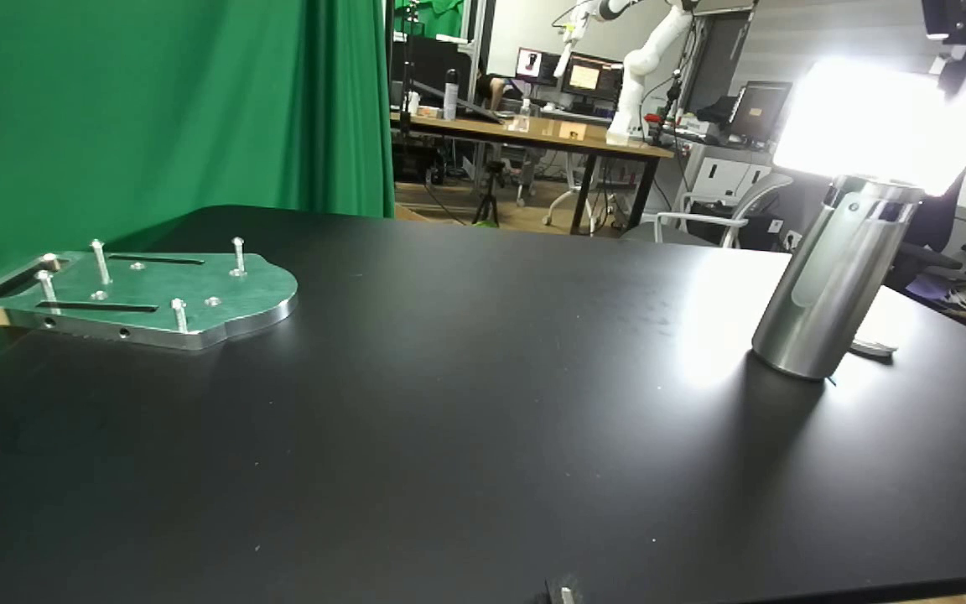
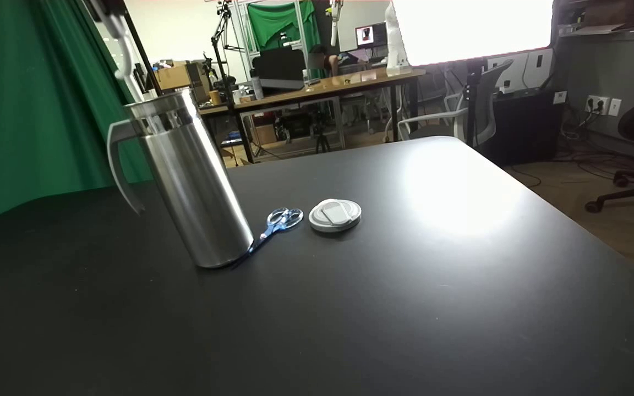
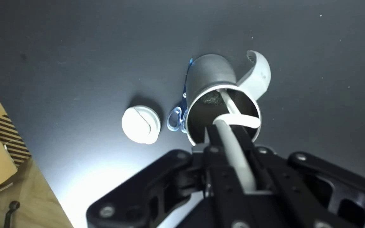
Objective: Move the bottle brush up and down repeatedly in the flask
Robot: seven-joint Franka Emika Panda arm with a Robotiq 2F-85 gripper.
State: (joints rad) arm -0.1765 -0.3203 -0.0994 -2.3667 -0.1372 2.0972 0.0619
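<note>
The flask (image 2: 196, 187) is a tall brushed silver-grey metal cylinder with a grey handle. It stands on the black table, slanted in both exterior views (image 1: 835, 277), with its mouth open in the wrist view (image 3: 212, 71). The bottle brush has a white curved handle (image 3: 238, 155), also visible in an exterior view (image 2: 125, 63). Its shaft goes down into the flask's mouth; its head is hidden inside. My gripper (image 3: 228, 134) is shut on the brush handle, above the flask's mouth. In an exterior view the gripper (image 1: 957, 75) is partly cut off at the top right.
A round white-grey lid (image 2: 335, 215) lies beside the flask. Blue scissors (image 2: 275, 225) lie between them, their blades by the flask's base. A green metal plate with pegs (image 1: 148, 289) lies at the table's left edge in the exterior views. A bright lamp panel (image 1: 885, 126) stands behind the flask.
</note>
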